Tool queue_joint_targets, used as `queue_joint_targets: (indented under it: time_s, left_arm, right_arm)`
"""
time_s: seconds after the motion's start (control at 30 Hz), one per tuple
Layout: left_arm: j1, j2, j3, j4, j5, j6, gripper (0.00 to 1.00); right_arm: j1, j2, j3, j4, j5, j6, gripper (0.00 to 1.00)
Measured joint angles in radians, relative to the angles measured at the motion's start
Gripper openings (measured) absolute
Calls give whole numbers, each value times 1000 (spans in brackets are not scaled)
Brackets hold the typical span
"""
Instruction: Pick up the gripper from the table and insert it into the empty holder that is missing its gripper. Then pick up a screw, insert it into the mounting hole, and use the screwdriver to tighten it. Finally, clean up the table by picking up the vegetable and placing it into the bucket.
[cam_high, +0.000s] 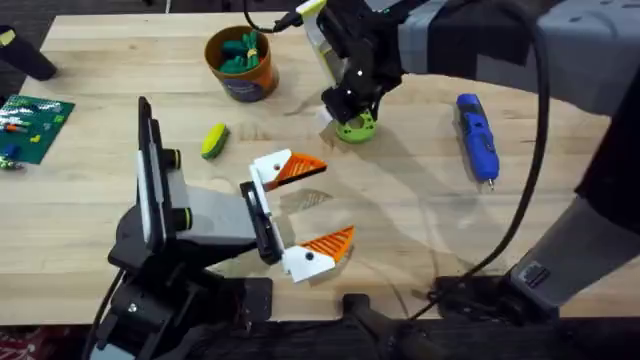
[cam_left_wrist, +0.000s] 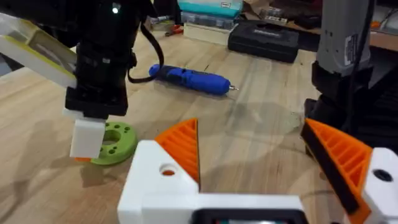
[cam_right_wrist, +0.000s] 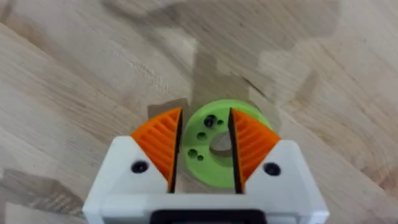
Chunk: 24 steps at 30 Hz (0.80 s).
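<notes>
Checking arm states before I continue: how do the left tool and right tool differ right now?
The left tool has its fingers spread wide with nothing between them; the right tool has its fingers close together around the green ring. The left tool sits low near the table's front; the right tool reaches farther back, over the ring. Both have white fingers with orange ribbed pads.

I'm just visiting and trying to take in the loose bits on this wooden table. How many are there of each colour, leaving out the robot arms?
Blue: 1, the screwdriver
Orange-tan: 1, the bucket, with green items inside
Yellow with a green end: 1, the vegetable
Lime green: 1, the round ring, with the right gripper around it
Green: 1, the flat board at the table's edge
Total: 5
</notes>
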Motion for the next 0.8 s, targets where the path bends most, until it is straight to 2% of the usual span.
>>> queue_joint_targets:
  time_s: [0.6, 0.8]
  left_arm:
    - [0, 0, 0, 0, 0, 0, 987]
    - [0, 0, 0, 0, 0, 0, 987]
  right_arm:
    - [0, 0, 0, -2, 0, 0, 431]
    - [0, 0, 0, -3, 0, 13, 46]
